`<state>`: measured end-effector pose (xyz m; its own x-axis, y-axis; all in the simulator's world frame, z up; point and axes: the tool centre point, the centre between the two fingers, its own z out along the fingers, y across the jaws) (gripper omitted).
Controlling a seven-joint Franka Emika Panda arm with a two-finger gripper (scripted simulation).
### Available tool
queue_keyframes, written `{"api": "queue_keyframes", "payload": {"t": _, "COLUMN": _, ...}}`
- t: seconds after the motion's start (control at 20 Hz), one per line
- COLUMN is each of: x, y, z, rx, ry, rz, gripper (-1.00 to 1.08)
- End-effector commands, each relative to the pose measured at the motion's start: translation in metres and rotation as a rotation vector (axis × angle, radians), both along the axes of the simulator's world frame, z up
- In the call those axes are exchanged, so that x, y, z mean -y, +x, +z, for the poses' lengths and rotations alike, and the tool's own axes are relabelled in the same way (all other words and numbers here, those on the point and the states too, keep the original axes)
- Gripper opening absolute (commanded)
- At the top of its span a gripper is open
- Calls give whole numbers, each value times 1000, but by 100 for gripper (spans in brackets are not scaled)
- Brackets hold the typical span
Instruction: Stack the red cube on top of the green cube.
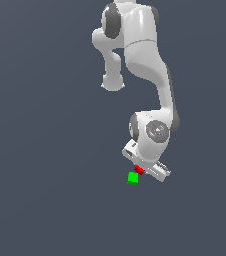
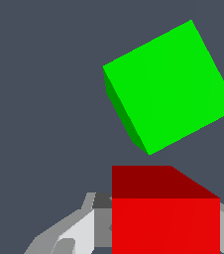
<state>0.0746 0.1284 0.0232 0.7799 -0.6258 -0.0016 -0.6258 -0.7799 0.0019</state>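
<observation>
Your gripper [image 1: 141, 170] is clamped on the red cube [image 1: 139, 170], carried off the floor. Note the green cube [image 1: 133, 178] lies just beside and below it, toward the exterior view's left, turned at an angle to the red one (wrist view). Fingertips are mostly hidden, so the height gap is hard to judge.

No text, labels or numbers are readable anywhere.

Plain dark slate-grey ground [image 1: 35, 200] throughout.
</observation>
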Motion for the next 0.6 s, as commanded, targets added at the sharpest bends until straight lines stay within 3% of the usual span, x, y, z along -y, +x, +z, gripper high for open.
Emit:
{"api": "queue_keyframes", "payload": {"t": 0.0, "x": 0, "y": 0, "z": 8, "rx": 2, "ry": 0, "rz": 0, "gripper": -100}}
{"api": "queue_keyframes", "payload": {"t": 0.55, "x": 0, "y": -1, "z": 78, "rx": 2, "ry": 0, "rz": 0, "gripper": -100}}
